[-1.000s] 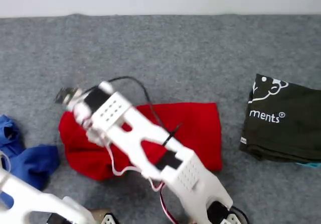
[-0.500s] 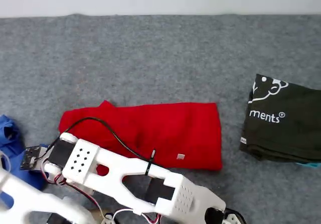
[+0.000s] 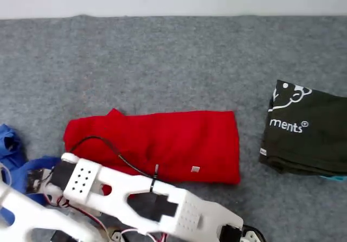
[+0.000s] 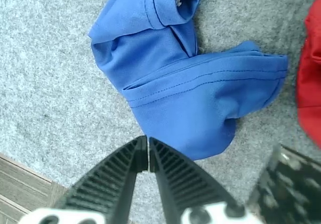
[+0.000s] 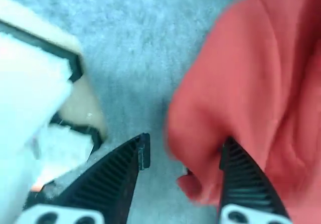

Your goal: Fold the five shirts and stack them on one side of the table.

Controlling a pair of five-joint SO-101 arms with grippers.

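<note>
red shirt [image 3: 162,144]: lies flat mid-tabletop [image 3: 179,63], partly folded
blue shirt [image 4: 190,88]: crumpled at left side of the high view, just beside the red shirt
dark shirt [image 3: 306,131]: folded, right side, well apart from the red shirt
left end effector [image 4: 149,153]: closed, empty, over the blue shirt's edge
right end effector [image 5: 185,146]: open, red shirt's edge in its gap
</note>
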